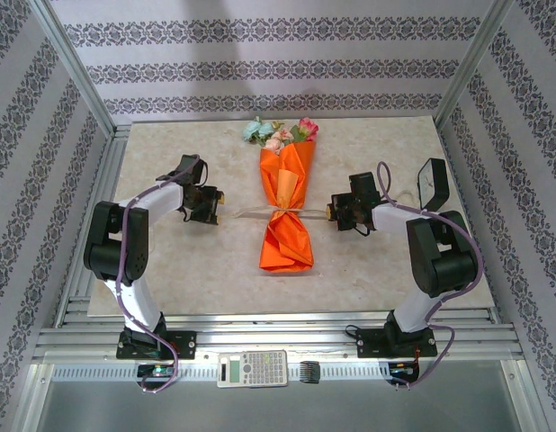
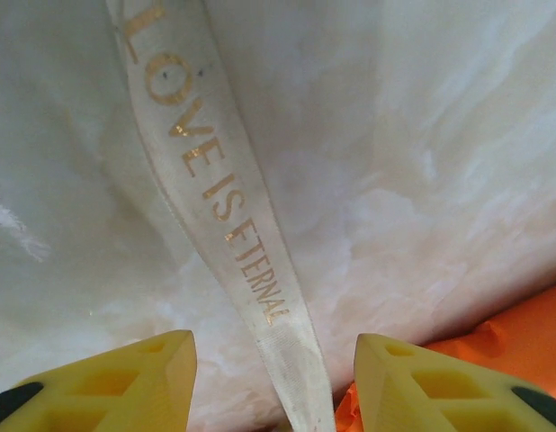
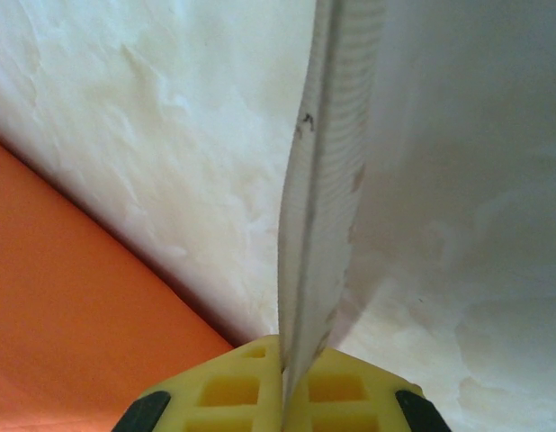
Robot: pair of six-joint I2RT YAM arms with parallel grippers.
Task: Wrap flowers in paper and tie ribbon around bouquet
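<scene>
Yellow-fingered at the bottom of its frame, our right gripper (image 3: 282,391) clamps the thin beige fabric ribbon (image 3: 325,180) between closed jaws. Our left gripper (image 2: 273,382) stands parted, that ribbon running free between its fingers. We see the orange paper-cone bouquet (image 1: 287,211) with pink, red and pale blue blooms lying mid-frame on the pale marbled table (image 1: 170,279).

The bouquet (image 1: 287,202) is lying along the middle of the worktop (image 1: 170,279), splitting it into two open sides. The ribbon (image 1: 246,214) is stretching from its waist out to both sides, barring low passes there; the near strip is lying bare.
</scene>
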